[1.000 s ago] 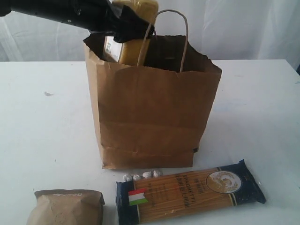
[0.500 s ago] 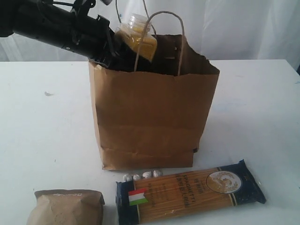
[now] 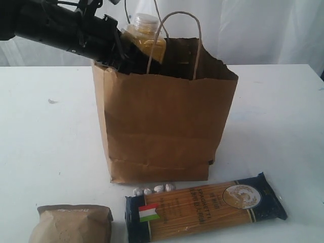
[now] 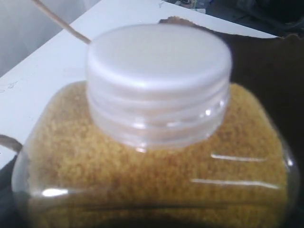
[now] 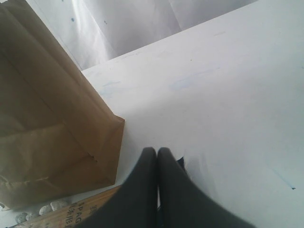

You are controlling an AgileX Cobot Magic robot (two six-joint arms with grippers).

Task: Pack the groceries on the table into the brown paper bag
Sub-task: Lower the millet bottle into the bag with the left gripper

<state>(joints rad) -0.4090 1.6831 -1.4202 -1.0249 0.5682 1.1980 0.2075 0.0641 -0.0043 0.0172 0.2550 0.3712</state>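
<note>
Groceries not yet packed lie at the near edge of the table (image 3: 40,142). The kraft pouch (image 3: 71,223) sits near left, cut off by the frame. Just right of it the dark-blue spaghetti packet (image 3: 205,205) lies flat, its Italian flag at the left end. A short row of small white pebble-like bits (image 3: 153,189) rests between the packet and the foot of the bag.

Your right pincer (image 5: 157,152) shows only in its own wrist view. Its two dark fingers (image 5: 147,166) are pressed together with nothing between them, above the table close to the spaghetti packet and a bottom corner of the bag.

Behind the packet the brown paper bag (image 3: 162,126) stands upright and open, its jagged top edge a little crumpled and one cord handle (image 3: 182,40) arching over the mouth.

At the far left of that mouth your left pincer (image 3: 119,48) reaches in from the left and grips the yellow-grain bottle (image 3: 147,38). You hold it tilted, its white screw cap (image 4: 159,61) uppermost and above the rim, its lower part behind the bag's edge. How deep it sits inside you cannot tell.

A white curtain (image 3: 263,30) closes the far side.
</note>
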